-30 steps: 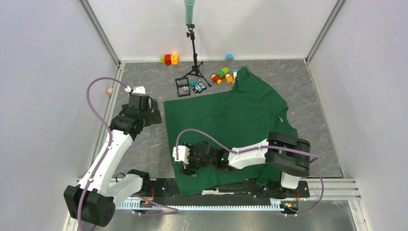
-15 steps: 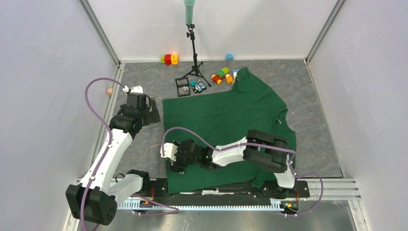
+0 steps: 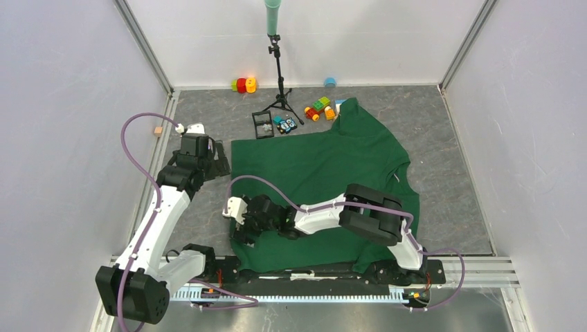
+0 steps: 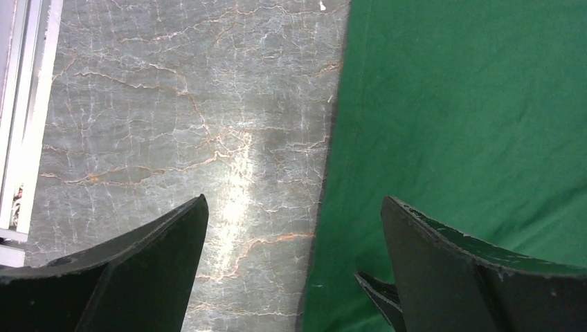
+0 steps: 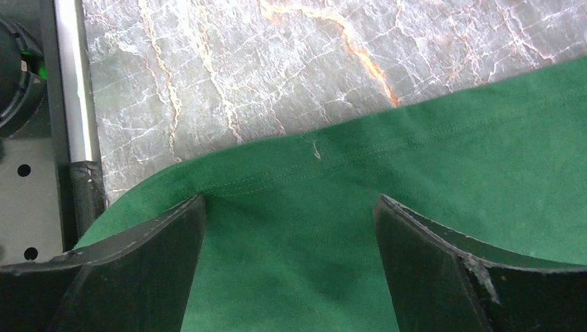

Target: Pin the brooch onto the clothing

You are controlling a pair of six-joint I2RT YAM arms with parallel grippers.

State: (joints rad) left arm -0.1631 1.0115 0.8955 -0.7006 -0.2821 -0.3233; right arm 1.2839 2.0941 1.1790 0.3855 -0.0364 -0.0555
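Overhead view of a grey marble-patterned table (image 3: 450,138) with white walls on three sides. At far left a small tan cube (image 3: 158,131) sits near the wall.

The left arm reaches forward from the near-left corner. Its left end effector (image 3: 220,163) hangs at the left edge of the clothing (image 3: 325,162), a big dark green T-shirt. In the left wrist view the left end effector (image 4: 294,207) has its two black fingers spread wide with nothing between them. Bare table shows on the left of that view, and the clothing (image 4: 471,124) fills the right.

The right arm stretches leftward across the near part of the shirt. The right end effector (image 3: 242,234) is over the shirt's near-left corner. In the right wrist view the right end effector (image 5: 291,204) is also spread wide and grips nothing. The stitched hem of the clothing (image 5: 415,228) runs between the fingers, with bare table beyond it.

The shirt lies spread flat across the middle of the table, one sleeve pointing to the far edge.

Along the far edge, from left to right, stand red and yellow blocks (image 3: 243,84), a black tray (image 3: 262,124), a black tripod (image 3: 280,86) and a heap of coloured toy blocks (image 3: 320,108), which touches the sleeve.

The brooch is too small to pick out in any view.
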